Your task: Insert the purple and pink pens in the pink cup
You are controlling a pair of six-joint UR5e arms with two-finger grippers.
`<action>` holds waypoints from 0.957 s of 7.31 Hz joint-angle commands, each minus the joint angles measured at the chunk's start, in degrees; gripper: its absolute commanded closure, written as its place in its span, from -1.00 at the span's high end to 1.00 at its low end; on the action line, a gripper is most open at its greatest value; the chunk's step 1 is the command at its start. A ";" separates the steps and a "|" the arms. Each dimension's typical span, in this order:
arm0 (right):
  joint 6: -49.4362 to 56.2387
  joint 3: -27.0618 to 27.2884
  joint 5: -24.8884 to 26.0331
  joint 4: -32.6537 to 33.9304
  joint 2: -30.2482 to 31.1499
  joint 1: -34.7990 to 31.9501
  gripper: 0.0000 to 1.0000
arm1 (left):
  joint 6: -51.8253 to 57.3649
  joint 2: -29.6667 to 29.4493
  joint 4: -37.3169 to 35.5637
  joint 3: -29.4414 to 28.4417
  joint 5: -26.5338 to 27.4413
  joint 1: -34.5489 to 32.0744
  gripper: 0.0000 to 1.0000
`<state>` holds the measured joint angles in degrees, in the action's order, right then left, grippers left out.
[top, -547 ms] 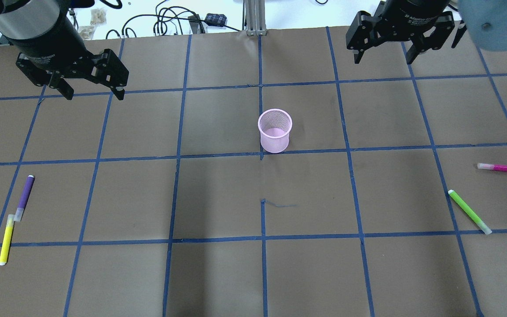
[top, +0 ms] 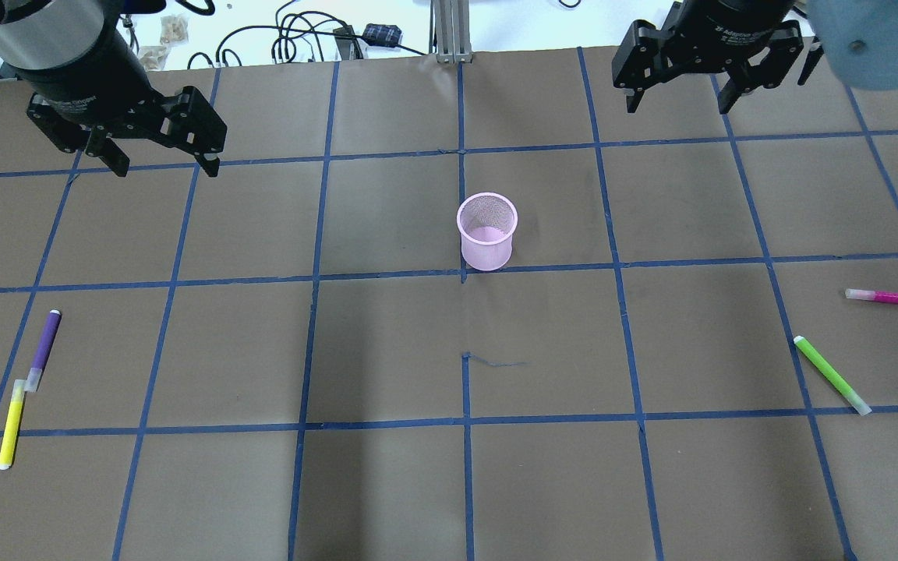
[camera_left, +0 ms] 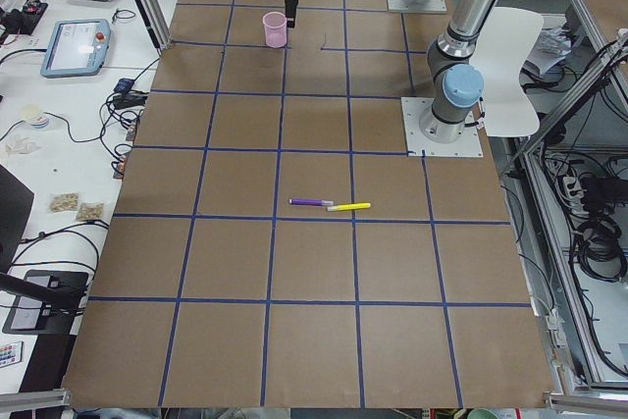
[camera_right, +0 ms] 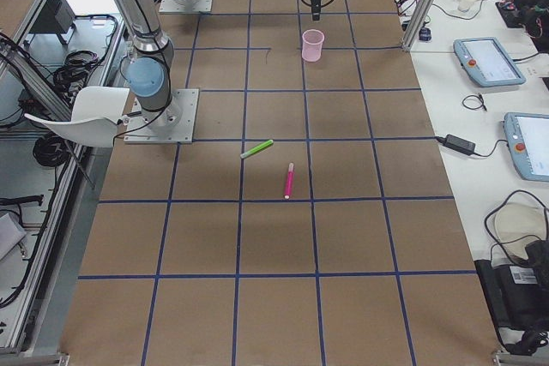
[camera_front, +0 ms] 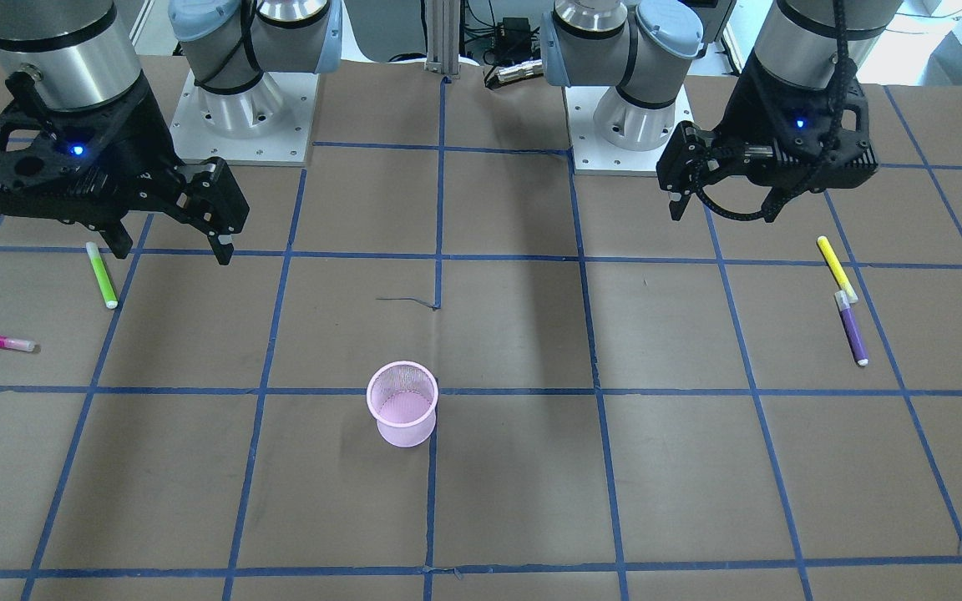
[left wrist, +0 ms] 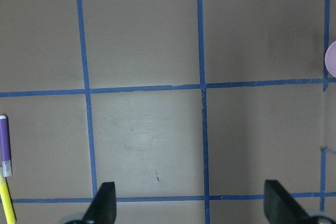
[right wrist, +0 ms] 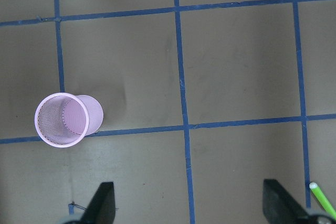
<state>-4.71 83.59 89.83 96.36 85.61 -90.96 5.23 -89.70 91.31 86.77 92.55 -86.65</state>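
The pink mesh cup (top: pixel 486 231) stands upright and empty near the table's middle; it also shows in the front view (camera_front: pixel 402 415) and the right wrist view (right wrist: pixel 67 119). The purple pen (top: pixel 45 348) lies at the left, end to end with a yellow pen (top: pixel 11 425). The pink pen (top: pixel 893 297) lies at the far right edge. My left gripper (top: pixel 162 162) is open and empty, high over the table's far left, well away from the purple pen. My right gripper (top: pixel 679 101) is open and empty at the far right, well away from the pink pen.
A green pen (top: pixel 831 374) lies near the pink pen on the right. Blue tape lines grid the brown table cover (top: pixel 387 351). Cables and small items lie beyond the far edge (top: pixel 301 39). The arm bases (camera_front: pixel 239 108) stand on the robot's side.
Both grippers have stayed where they were. The pens and the cup have not moved.
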 commanded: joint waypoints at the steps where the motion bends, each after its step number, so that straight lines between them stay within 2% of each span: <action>1: 0.40 0.00 0.26 -0.56 0.52 0.08 1.00 | -0.04 -0.73 3.15 -0.02 0.43 2.95 1.00; 3: 2.14 0.09 0.08 -0.74 0.09 1.21 1.00 | 0.92 -3.97 4.75 0.85 -1.66 12.33 1.00; 4: 7.29 0.09 0.86 -1.26 0.26 2.53 1.00 | 2.23 -5.38 4.23 1.12 -1.24 14.38 1.00; 6: 17.57 -0.35 0.78 -5.64 1.05 13.29 1.00 | 11.00 -10.29 2.92 3.13 -1.50 21.74 1.00; 7: 31.46 -0.01 0.52 -6.62 1.05 20.75 1.00 | 16.60 -12.84 -1.18 4.79 -1.41 24.22 1.00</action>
<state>13.49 83.46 90.60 91.49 86.48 -78.75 15.78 -99.38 93.64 89.73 91.19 -66.21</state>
